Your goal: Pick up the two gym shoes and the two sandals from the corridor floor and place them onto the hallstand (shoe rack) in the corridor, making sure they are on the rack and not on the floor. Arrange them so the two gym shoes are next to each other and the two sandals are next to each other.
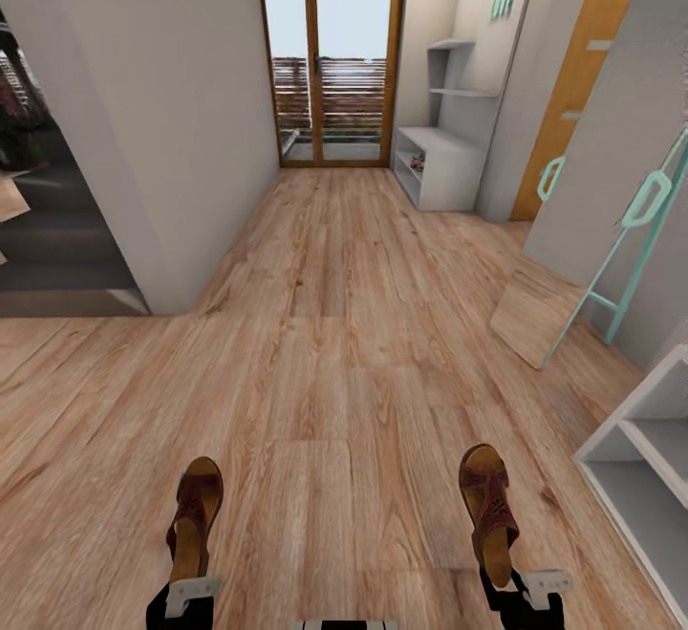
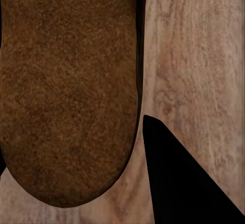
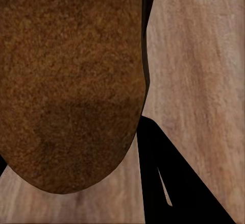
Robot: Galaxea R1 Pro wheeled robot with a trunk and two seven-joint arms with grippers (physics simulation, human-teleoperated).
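Two sandals, left one (image 1: 194,518) clamped in the left gripper (image 1: 182,597), right one (image 1: 489,512) in the right gripper (image 1: 521,592), toes pointing far toward the glass door ahead.

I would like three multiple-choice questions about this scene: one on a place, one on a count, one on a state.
1. Where does the hallstand stand?
A. at the corridor's far end, right of the glass door
B. beside the left wall
C. behind the ladder

2. How many sandals are in the head view?
A. one
B. two
C. four

3. What does each claw do?
A. hangs open
B. grips a sandal
C. grips a sneaker

Answers:
1 A, it stands right of the glass door.
2 B, the left sandal and the right sandal.
3 B, the left claw and the right claw each hold one by its heel.
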